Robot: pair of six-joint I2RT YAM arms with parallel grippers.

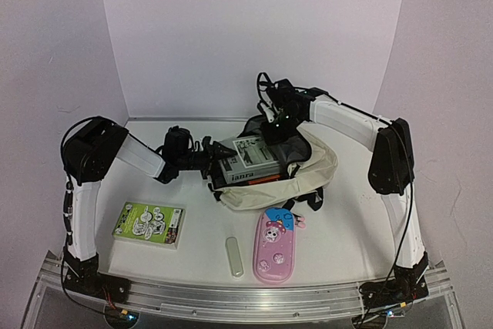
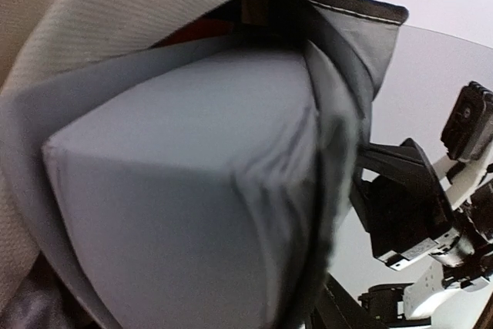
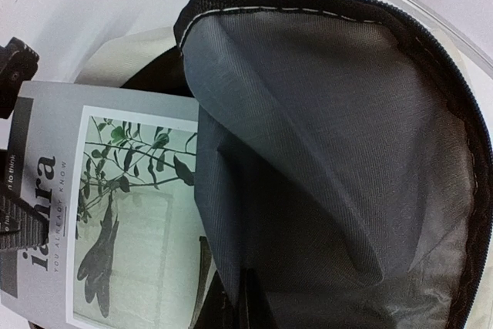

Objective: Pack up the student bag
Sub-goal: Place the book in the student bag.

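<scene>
The student bag (image 1: pixel 317 166) lay open at centre frame, a grey book (image 1: pixel 246 161) poking from its mouth. My right gripper (image 1: pixel 271 118) was pinched together at its upper rim. Whether my left gripper (image 1: pixel 209 163), beside the book, was apart or together, I couldn't tell.

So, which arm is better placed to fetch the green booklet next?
Left, most likely. The green booklet lies front left, close beside the left arm and its base. The right arm reaches to the student bag at its far rim, jaws shut there, well away from the booklet.
</scene>
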